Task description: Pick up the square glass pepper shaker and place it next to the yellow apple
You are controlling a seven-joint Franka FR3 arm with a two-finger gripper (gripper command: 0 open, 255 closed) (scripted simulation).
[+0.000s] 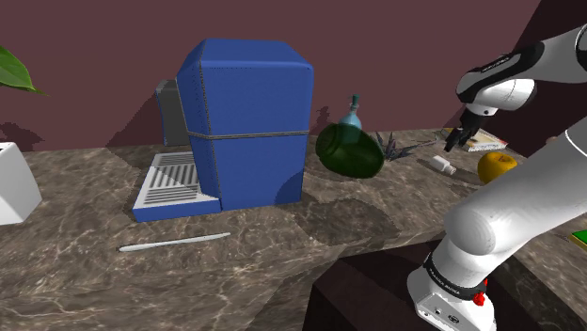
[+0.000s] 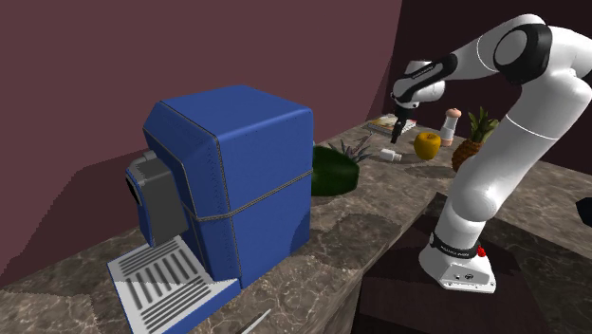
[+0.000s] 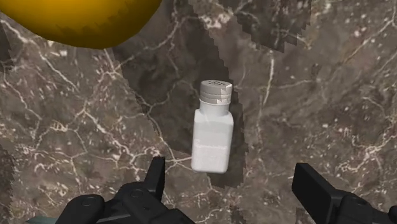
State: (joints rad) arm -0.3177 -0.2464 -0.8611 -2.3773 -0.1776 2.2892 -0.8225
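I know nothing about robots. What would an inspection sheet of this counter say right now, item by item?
Surface: dark veined marble counter.
Job's things: white shaker with a grey perforated cap, lying on its side; yellow apple close by, not touching it.
Clutter: blue coffee machine; big green fruit or vegetable; blue-green bottle, upright; pale utensil; pineapple; second small shaker, upright.
Grippers: gripper open, above the lying shaker, fingers apart and not touching it.
Cables: nothing seen.
Surroundings: dark red wall behind the counter.
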